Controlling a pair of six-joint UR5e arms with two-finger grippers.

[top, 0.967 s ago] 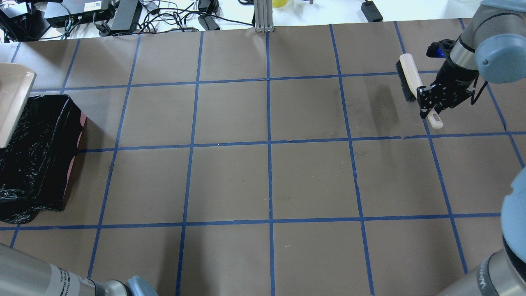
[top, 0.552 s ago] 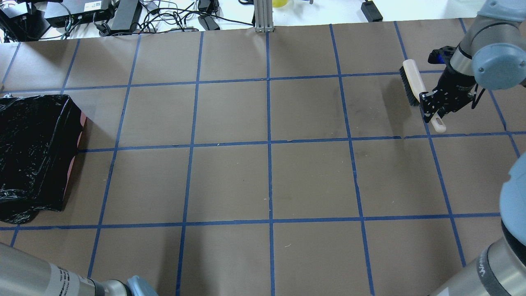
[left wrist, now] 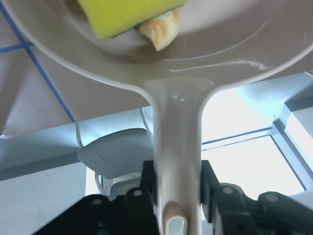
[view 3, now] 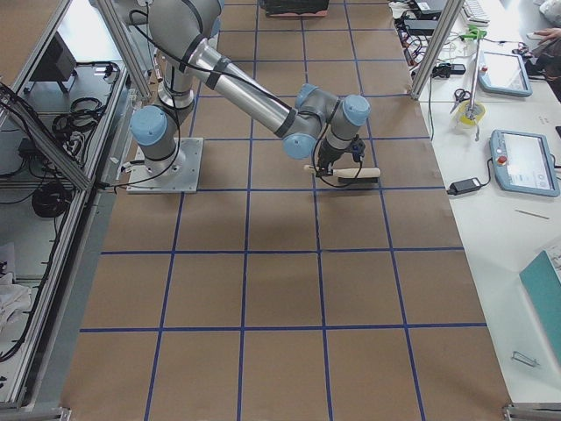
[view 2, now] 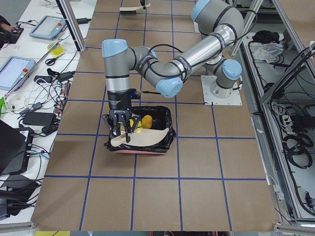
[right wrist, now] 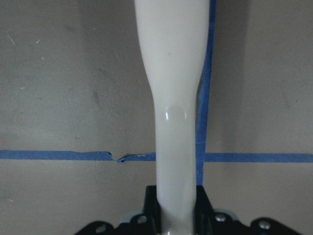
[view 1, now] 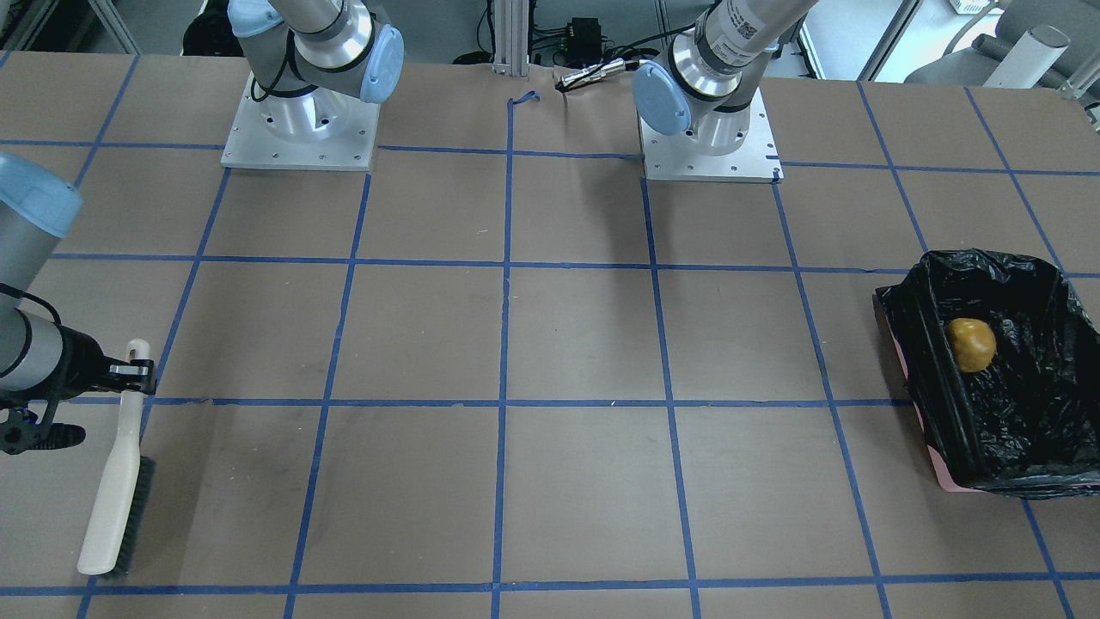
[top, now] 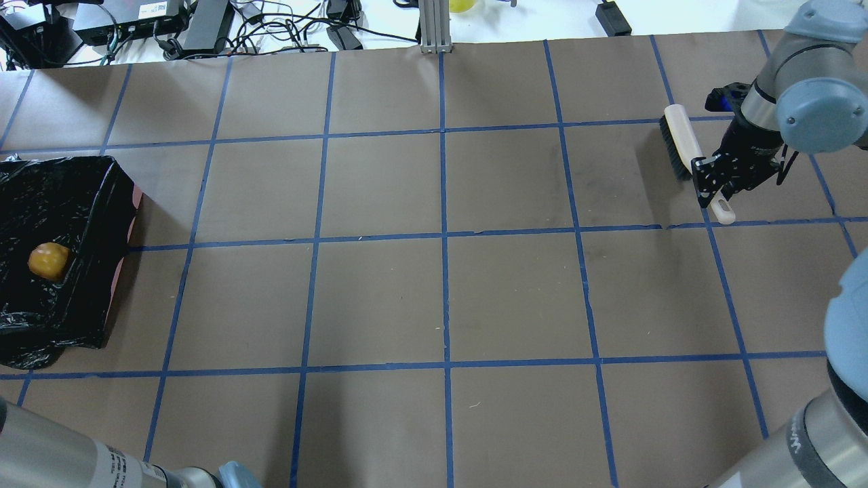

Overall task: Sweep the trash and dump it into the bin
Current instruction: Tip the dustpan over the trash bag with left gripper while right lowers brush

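At the left we see the bin (top: 81,196), lined in black, with a golden-brown lump (top: 49,261) inside; over it the left claw (left wrist: 178,188) pinches the handle of a dustpan (left wrist: 205,63), which carries a yellow-green wedge (left wrist: 127,14) and a tan scrap (left wrist: 159,34) and hides the bin's near side from the side camera; cables (top: 271,27) and a metal post (top: 434,27) line the far edge of the table (top: 441,298); far right, the right claw (top: 709,186) pinches a brush (top: 680,135) by its handle, bristles facing left.

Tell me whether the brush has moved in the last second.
Yes. The brush shifted slightly toward the robot: its handle tip now nearly meets the near tape line.
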